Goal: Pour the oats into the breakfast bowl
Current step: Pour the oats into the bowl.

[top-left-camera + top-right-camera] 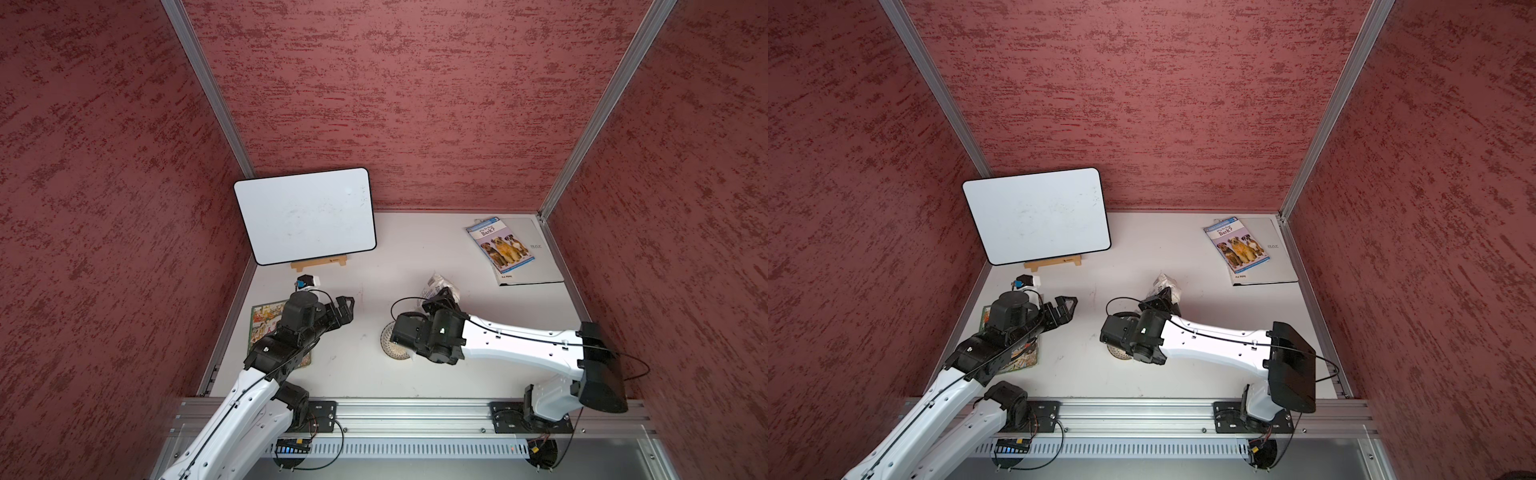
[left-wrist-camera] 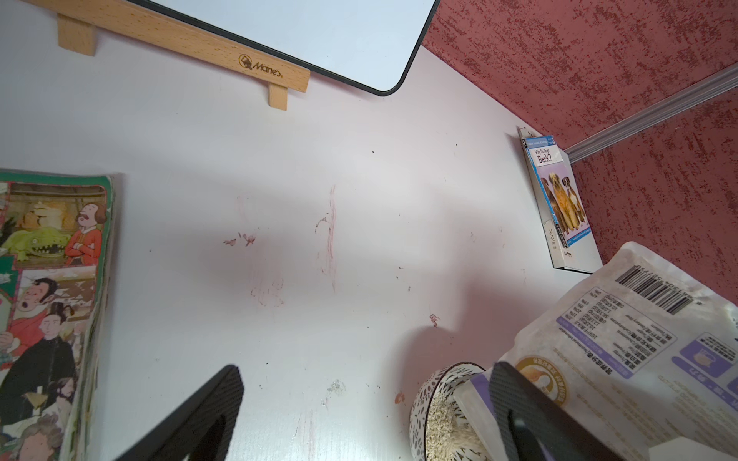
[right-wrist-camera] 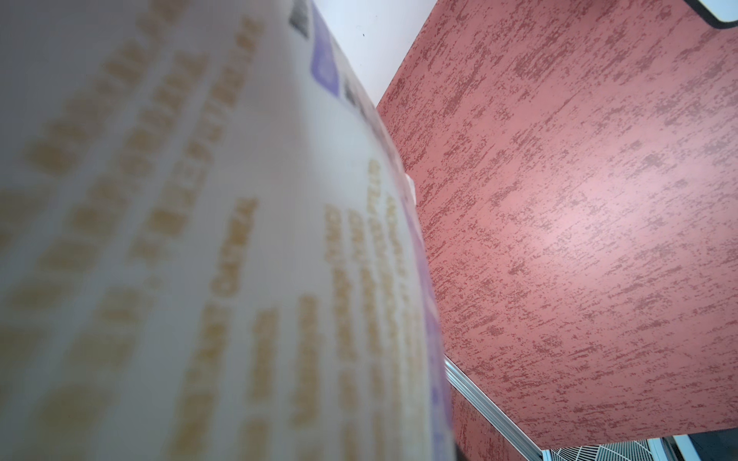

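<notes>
Now R fingers (image 1: 444,296) clamp pouch (image 2: 619,359), tipped into bowl (image 2: 419,403); L fingers (image 2: 207,415) wide, empty.

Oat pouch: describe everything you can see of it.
The pouch is white flexible plastic with purple panels, a barcode, a printed table and a gold seal. It is tipped, barcode end up, mouth at the breakfast bowl, which holds oats. The right tool grips it.
</notes>
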`<action>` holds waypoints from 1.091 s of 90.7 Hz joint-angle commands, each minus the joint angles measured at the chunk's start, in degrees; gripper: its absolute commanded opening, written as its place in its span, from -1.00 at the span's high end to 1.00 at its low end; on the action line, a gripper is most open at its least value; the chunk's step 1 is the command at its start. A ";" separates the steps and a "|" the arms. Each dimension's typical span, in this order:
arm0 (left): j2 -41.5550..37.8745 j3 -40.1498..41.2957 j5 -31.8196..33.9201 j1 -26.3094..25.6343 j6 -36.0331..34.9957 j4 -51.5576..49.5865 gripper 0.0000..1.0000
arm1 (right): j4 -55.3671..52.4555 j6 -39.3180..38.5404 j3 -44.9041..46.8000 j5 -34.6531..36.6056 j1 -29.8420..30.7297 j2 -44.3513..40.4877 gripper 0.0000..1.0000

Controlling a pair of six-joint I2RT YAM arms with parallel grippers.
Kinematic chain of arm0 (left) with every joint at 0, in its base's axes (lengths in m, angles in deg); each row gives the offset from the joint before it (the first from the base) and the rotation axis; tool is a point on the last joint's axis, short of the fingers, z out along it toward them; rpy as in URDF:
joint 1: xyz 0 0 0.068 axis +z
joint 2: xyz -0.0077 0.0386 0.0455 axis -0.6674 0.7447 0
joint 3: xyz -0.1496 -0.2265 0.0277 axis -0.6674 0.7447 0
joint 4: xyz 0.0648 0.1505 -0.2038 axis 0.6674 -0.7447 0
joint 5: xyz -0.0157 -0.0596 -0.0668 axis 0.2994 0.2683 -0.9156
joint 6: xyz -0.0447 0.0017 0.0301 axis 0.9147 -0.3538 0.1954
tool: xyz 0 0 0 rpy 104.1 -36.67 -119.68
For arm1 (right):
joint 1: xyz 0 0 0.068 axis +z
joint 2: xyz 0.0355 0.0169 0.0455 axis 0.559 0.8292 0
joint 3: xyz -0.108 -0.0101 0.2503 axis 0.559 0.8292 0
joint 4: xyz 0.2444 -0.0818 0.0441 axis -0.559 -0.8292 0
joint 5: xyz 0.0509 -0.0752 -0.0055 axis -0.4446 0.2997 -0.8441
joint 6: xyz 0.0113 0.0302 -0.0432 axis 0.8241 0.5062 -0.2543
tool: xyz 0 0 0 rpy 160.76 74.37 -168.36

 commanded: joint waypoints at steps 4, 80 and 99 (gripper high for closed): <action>1.52 0.20 -0.70 0.91 -0.97 1.37 -1.00 | -0.08 1.72 -1.56 5.81 0.68 -1.69 1.00; -1.37 0.83 -3.27 2.16 -0.63 1.47 -1.00 | -0.75 2.34 -5.10 8.16 0.67 1.56 1.00; -1.30 0.90 -3.32 2.16 -0.73 1.54 -1.00 | 0.42 1.91 -4.97 9.14 0.67 2.22 1.00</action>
